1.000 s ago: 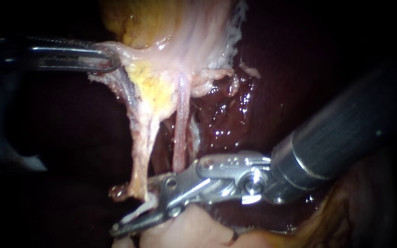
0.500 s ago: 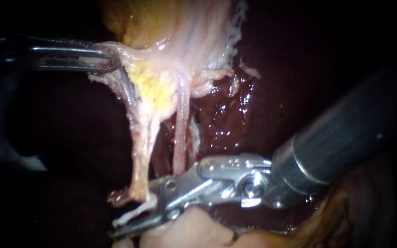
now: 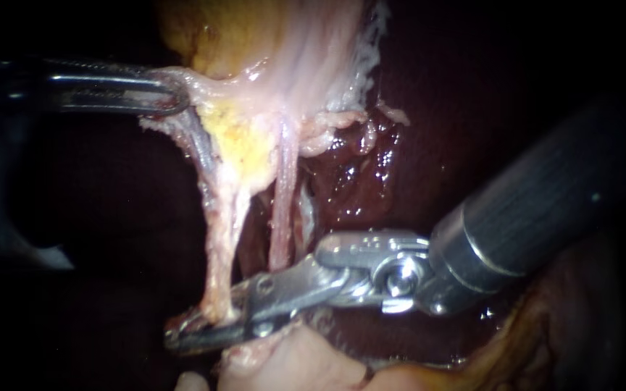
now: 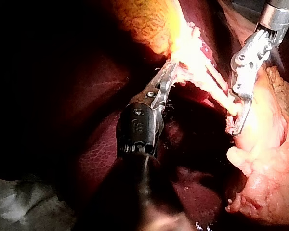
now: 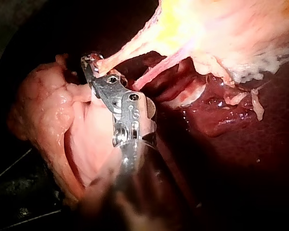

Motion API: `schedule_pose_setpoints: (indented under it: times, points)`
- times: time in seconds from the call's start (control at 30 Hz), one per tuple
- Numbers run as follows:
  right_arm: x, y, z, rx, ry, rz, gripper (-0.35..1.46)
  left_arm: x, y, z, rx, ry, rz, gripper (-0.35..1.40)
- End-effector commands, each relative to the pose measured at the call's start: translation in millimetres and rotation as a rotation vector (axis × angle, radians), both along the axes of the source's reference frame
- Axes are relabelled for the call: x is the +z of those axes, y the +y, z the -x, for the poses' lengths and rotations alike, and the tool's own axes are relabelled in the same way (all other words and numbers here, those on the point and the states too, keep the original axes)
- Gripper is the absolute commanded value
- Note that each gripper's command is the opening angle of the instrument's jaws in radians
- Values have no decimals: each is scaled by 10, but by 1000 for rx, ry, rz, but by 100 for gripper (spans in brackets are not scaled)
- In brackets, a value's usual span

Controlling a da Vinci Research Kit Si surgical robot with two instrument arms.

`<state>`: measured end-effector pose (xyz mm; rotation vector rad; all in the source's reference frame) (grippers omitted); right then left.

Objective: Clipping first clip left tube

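My right instrument comes in from the right, and its jaws lie shut on the lower end of the left tube, a pale strand hanging from the gallbladder. The right tube, thinner and pinker, runs down just behind the jaws' hinge and is not held. My left instrument is shut on a fold of gallbladder tissue and pulls it to the left. In the right wrist view the jaws pinch the tube. The left wrist view shows the same grip ahead of my left instrument.
Dark red liver with a wet raw patch lies behind the tubes. Yellow fat sits between the tubes' upper ends. A pale fatty lump lies just under the right instrument's jaws.
The right instrument's jaws, open around the left tube with a white clip showing between them, have closed on the tube. The left instrument has held still.
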<state>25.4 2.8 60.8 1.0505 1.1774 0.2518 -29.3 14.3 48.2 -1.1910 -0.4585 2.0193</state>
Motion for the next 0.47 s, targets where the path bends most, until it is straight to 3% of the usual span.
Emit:
schedule_pose_setpoints:
  times: [0.03,0.47]
  points:
    - [0,0,1,-4,-15,-3,-35,0,0,0,0,0,0,-35]
    - [1,0,5,-13,-29,5,-35,0,-1,0,-1,1,1,-35]
